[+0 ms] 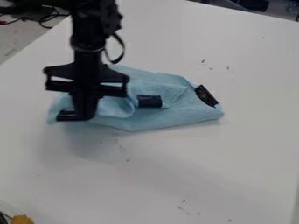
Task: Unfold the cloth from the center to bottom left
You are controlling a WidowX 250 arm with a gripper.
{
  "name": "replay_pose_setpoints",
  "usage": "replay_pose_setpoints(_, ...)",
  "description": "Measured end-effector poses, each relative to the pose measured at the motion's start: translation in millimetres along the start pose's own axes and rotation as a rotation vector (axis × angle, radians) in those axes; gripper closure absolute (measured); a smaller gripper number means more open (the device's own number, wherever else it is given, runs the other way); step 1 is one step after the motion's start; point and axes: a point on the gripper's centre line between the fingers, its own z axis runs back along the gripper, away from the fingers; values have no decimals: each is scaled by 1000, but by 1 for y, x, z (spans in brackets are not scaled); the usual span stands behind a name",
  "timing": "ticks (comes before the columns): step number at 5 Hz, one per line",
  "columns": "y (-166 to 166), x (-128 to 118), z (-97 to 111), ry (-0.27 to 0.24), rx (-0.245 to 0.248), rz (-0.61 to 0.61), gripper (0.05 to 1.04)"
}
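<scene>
The black gripper (85,105) hangs over the left part of the light blue cloth (184,110), its lower end low against the fabric near the left end. Bunched and folded, the cloth stretches from beneath the gripper toward the right, with a raised fold just right of the gripper. A dark rectangular piece (150,101) shows at the middle of the cloth, and a dark rectangular piece (205,95) lies at its right end. The gripper hides part of the cloth's left side, and contact between them is unclear.
The white table (175,175) extends around the cloth, with small dark marks on its surface. Cables (48,17) show beyond the table's upper left edge. A yellow-orange object (22,219) sits at the bottom left corner.
</scene>
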Motion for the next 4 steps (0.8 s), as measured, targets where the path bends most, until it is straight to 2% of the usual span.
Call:
replay_pose_setpoints(1,25,-7,-23,-20,-30,-91,1027)
replay_pose_setpoints(3,53,-1,-67,-105,-78,-329,1028)
replay_pose_setpoints(4,58,-7,-71,-122,-88,-457,1028)
